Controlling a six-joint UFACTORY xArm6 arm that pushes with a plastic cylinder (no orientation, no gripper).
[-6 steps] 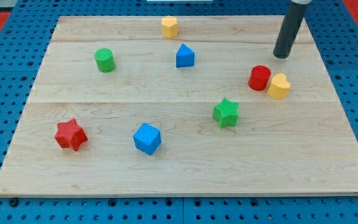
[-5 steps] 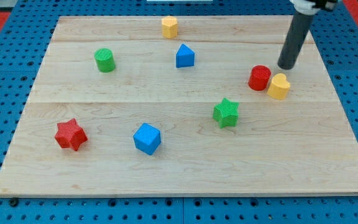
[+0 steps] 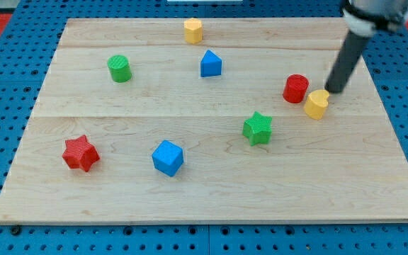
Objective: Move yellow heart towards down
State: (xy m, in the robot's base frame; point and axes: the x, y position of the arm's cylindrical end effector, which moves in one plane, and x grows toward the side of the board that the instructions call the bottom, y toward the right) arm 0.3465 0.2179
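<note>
The yellow heart (image 3: 316,104) lies on the wooden board (image 3: 204,191) at the view's right. The red cylinder (image 3: 295,88) sits just to its upper left, close beside it. My tip (image 3: 332,91) is at the heart's upper right edge, touching or almost touching it. The dark rod rises from the tip towards the view's top right.
A yellow hexagonal block (image 3: 193,30) is at the top centre. A blue house-shaped block (image 3: 210,64) is below it. A green cylinder (image 3: 120,68) is at upper left. A green star (image 3: 258,128), a blue cube (image 3: 167,157) and a red star (image 3: 80,153) lie lower down.
My tip has moved level towards the view's bottom and slightly to the right, reaching the yellow heart. The heart has shifted slightly down and left. The other blocks have not moved.
</note>
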